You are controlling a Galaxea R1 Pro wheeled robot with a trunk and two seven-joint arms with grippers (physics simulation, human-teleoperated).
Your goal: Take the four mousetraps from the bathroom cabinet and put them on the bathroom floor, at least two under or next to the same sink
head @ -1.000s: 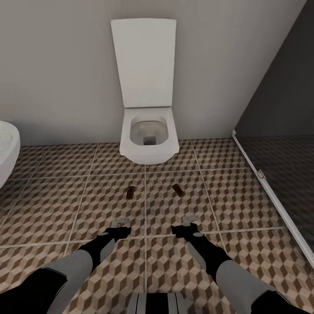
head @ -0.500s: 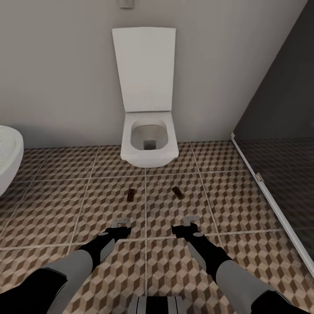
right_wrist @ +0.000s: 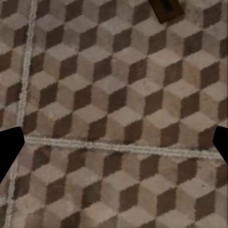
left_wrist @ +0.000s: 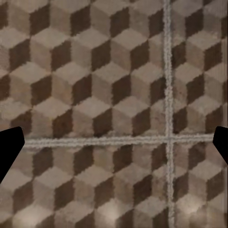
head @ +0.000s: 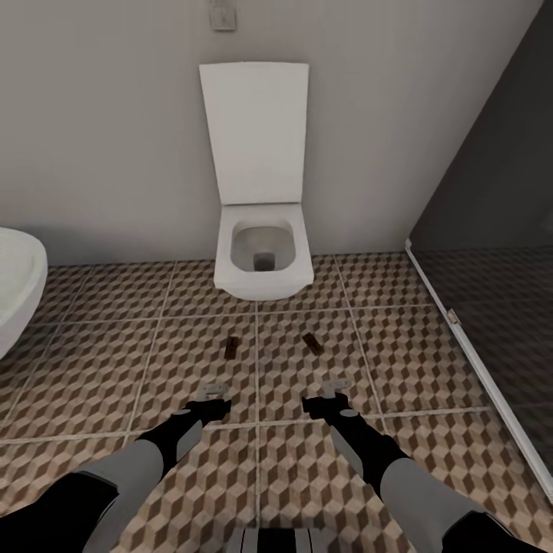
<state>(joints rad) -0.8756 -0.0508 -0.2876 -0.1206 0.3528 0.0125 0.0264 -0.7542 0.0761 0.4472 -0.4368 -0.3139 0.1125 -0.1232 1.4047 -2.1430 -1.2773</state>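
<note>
Two mousetraps (head: 230,347) (head: 311,342) lie on bathroom floor (head: 115,369).

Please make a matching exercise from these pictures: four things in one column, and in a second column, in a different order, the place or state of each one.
Things:
1. toilet
2. left mousetrap
3. right mousetrap
4. glass partition

Places or states:
A. on the floor ahead of the right pincer
B. against the wall, lid raised
C. along the right side of the head view
D. on the floor ahead of the left pincer

Pairs: 1-B, 2-D, 3-A, 4-C
</note>
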